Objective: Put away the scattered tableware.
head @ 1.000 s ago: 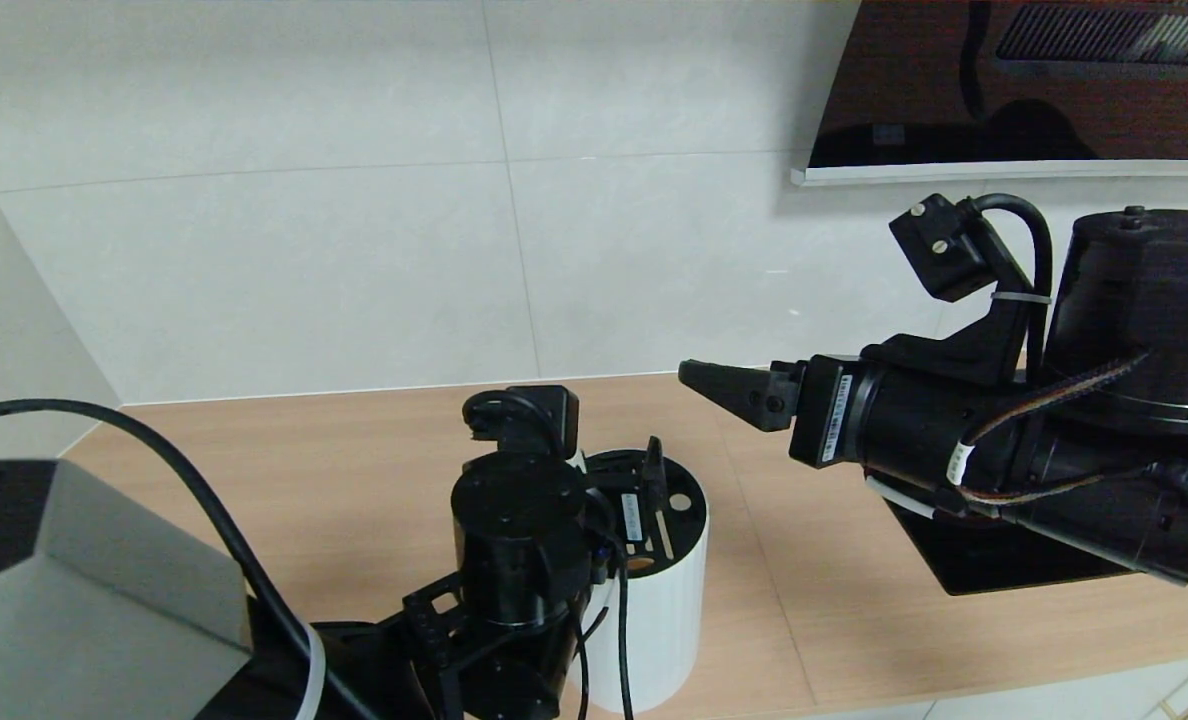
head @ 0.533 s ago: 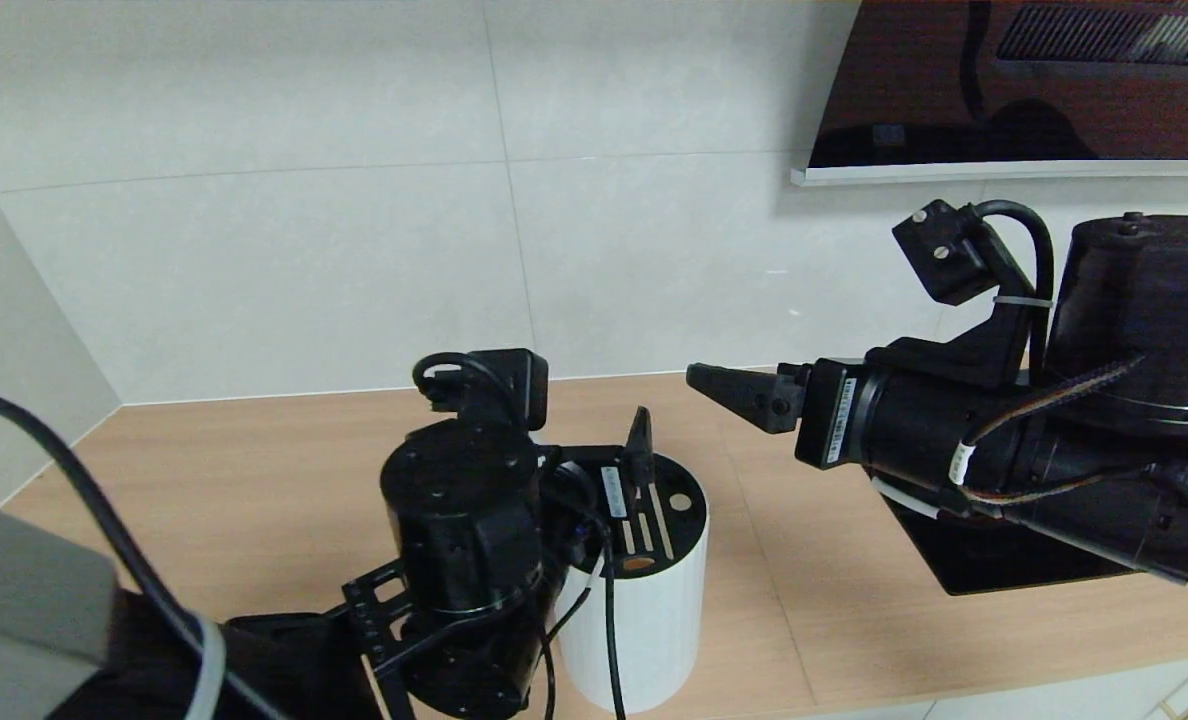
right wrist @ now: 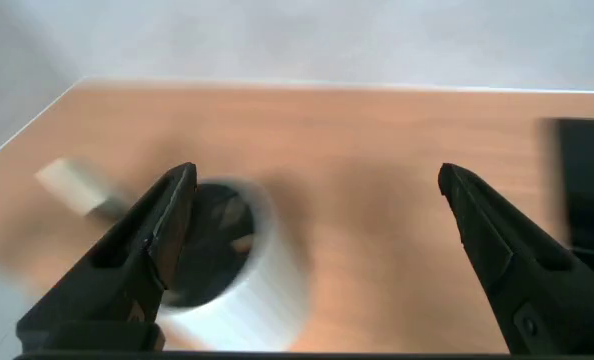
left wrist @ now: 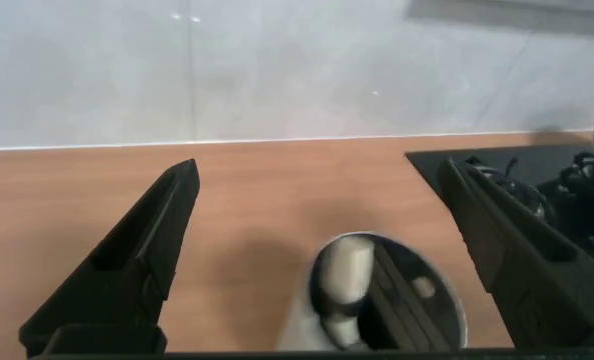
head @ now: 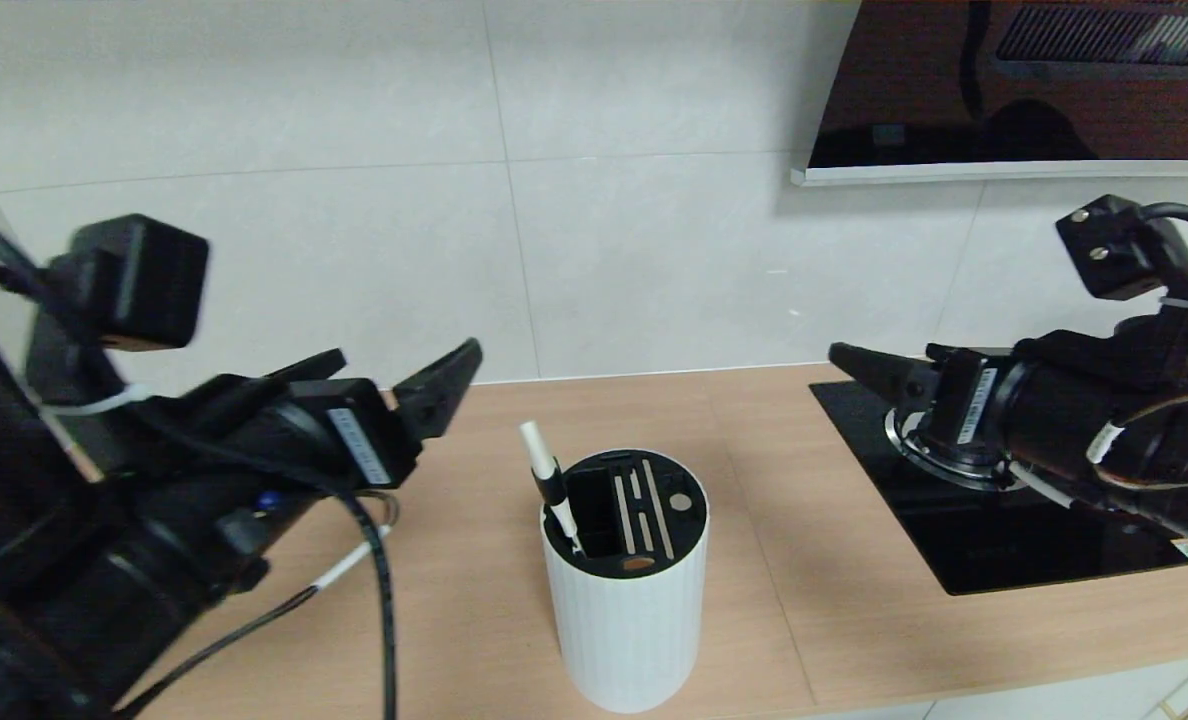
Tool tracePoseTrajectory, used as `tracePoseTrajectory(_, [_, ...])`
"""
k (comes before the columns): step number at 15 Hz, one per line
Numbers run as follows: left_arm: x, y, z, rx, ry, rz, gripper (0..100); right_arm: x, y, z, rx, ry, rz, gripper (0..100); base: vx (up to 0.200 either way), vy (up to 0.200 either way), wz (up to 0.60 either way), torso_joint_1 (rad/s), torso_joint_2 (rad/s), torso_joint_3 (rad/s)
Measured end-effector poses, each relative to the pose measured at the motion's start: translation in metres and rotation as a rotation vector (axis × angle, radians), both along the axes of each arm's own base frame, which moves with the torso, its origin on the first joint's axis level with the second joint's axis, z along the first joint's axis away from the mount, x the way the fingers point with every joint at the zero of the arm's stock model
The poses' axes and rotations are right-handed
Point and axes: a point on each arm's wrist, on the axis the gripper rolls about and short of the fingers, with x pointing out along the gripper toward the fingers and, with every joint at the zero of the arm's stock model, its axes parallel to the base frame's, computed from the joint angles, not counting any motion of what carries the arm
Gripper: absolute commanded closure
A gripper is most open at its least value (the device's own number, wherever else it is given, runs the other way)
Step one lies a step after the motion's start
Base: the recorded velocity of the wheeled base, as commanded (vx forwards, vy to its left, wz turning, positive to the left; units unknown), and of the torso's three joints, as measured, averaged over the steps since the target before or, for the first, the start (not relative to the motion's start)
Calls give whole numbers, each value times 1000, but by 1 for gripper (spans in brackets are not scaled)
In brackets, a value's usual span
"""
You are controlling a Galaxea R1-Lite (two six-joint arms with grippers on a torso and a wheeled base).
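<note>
Lower centre: the utensil holder [head: 626,590] stands on the countertop [head: 474,640], with a utensil [head: 551,480] leaning in its left compartment. The cooktop [head: 984,550] lies right, the range hood [head: 1024,90] upper right.

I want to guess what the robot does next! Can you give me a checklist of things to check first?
1. Holder standing upright on the counter: ok.
2. Black-and-white utensil inside the holder's big opening, leaning: ok.
3. Left gripper empty, fingers apart: ok.
4. Right gripper empty, fingers apart: ok.
5. More tableware waiting to be picked up: cannot tell.
</note>
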Motion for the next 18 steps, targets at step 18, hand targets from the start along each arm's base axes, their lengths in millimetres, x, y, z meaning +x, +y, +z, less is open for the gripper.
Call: tracePoseTrajectory(18, [-220,140,-49,218,-171,580,0,-250,-136,-46,-242,-509,-512,0,0,0,0,0,0,0])
